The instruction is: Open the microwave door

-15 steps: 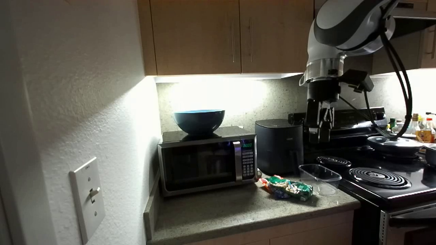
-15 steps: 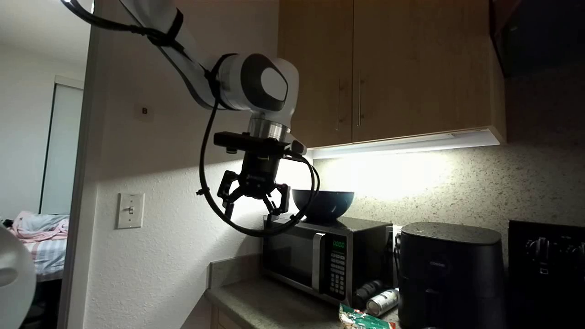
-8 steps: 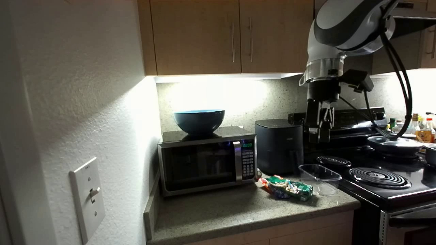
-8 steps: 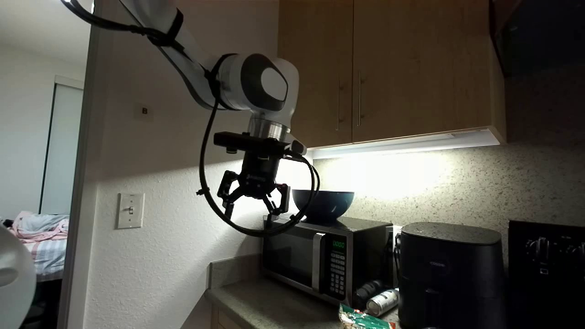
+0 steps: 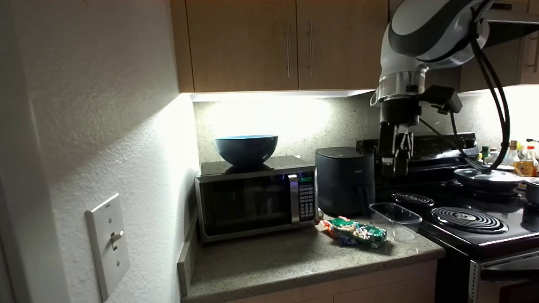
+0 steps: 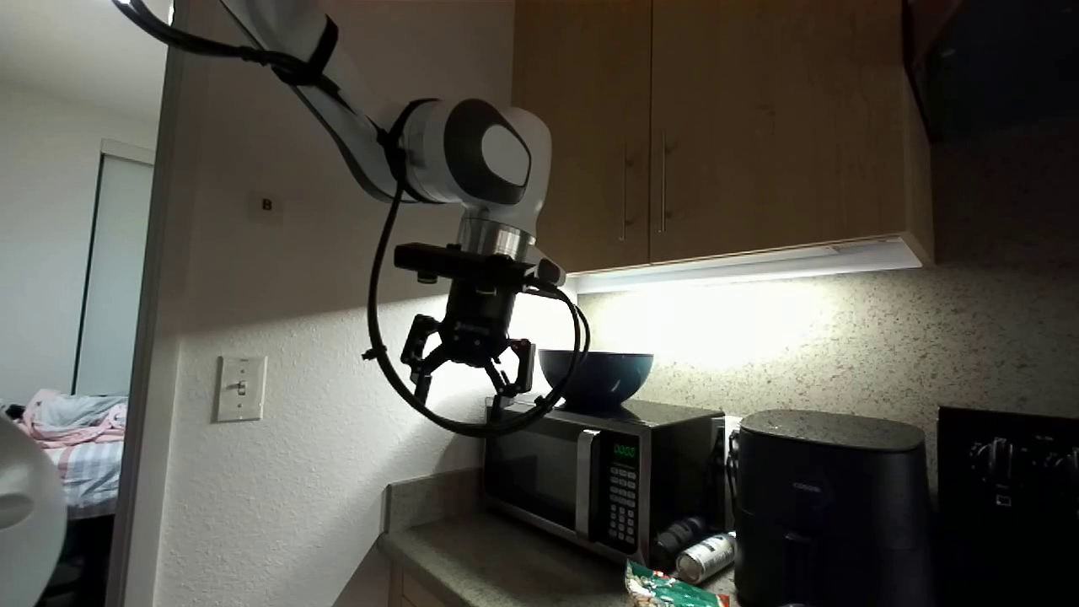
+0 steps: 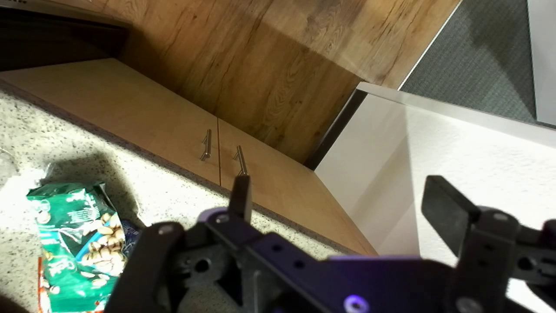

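Note:
The microwave [image 5: 278, 172] is silver and black and stands on the counter against the wall; it also shows in an exterior view [image 6: 674, 472]. Its door [image 5: 246, 205] is closed, with a dark window and a silver vertical handle [image 5: 294, 199] at its right edge. The door [image 6: 535, 472] and handle [image 6: 586, 482] show in both exterior views. My gripper [image 6: 460, 398] points down, fingers wide apart and empty, in the air away from the microwave; the other exterior angle sees it edge-on [image 5: 395, 166]. In the wrist view my gripper [image 7: 343, 198] has nothing between its fingers. The microwave is out of the wrist view.
A blue bowl [image 5: 246, 150] sits on top of the microwave. A black cylindrical appliance [image 5: 345, 183] stands to its right. A green snack bag [image 5: 356, 231] and a clear plastic container [image 5: 396, 221] lie on the counter [image 5: 269, 269]. Upper cabinets [image 5: 244, 46] hang above.

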